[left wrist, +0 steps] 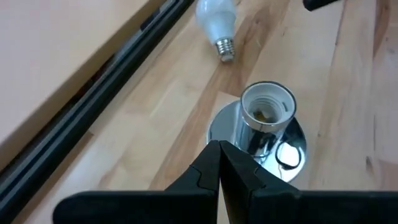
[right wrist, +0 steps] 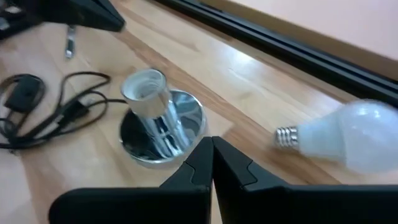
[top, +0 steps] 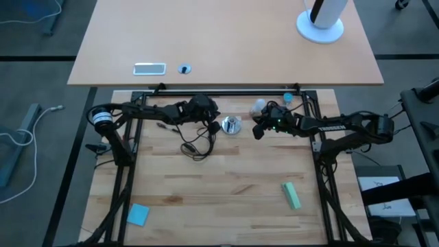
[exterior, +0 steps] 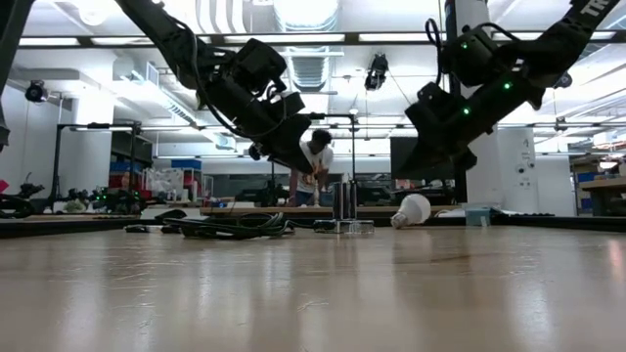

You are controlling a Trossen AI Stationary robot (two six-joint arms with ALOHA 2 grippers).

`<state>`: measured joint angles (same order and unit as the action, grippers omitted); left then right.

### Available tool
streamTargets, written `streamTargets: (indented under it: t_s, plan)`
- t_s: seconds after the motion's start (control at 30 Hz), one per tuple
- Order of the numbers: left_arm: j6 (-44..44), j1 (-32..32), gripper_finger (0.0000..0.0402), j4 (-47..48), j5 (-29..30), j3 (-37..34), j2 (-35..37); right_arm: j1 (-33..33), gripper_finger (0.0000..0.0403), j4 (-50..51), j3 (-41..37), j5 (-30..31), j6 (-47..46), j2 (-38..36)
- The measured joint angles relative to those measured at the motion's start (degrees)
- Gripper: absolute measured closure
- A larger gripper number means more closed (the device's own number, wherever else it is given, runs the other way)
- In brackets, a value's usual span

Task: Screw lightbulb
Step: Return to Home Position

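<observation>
Lightbulb lying loose beside the empty socket, both arms hanging close by.

The lightbulb point(top: 259, 106) is lying on its side on the wooden table point(top: 226, 199), near the chrome lamp socket point(top: 231, 125) but not screwed in; the socket's mouth is showing empty. The left gripper point(left wrist: 219, 163) and right gripper point(right wrist: 211, 155) are hanging on either side of the socket, each with fingers pressed together on nothing. Likely risks: a low sweep by the right arm nudging the round bulb into rolling, or the left arm snagging the black cord point(top: 195, 145) and dragging the socket.
</observation>
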<state>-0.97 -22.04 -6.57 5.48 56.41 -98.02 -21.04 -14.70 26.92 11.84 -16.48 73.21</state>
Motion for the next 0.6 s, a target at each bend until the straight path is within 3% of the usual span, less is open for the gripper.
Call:
streamTargets:
  t_s: [0.37, 0.5, 0.6]
  plan:
    - [3.1, 1.7, 0.0401, -1.0, -0.2, -3.7, 0.0, 0.0, 0.0403, -0.4, 0.0, -0.6, 0.5, 0.0]
    - [3.6, 3.9, 0.0401, -4.8, -0.1, -7.0, 0.6, 0.3, 0.0403, -1.8, -0.1, -4.6, 4.2, 0.1]
    - [3.9, 5.9, 0.0401, -11.2, -0.2, -11.4, 3.0, 1.3, 0.0403, -9.3, -2.1, -8.8, 6.8, -0.1]
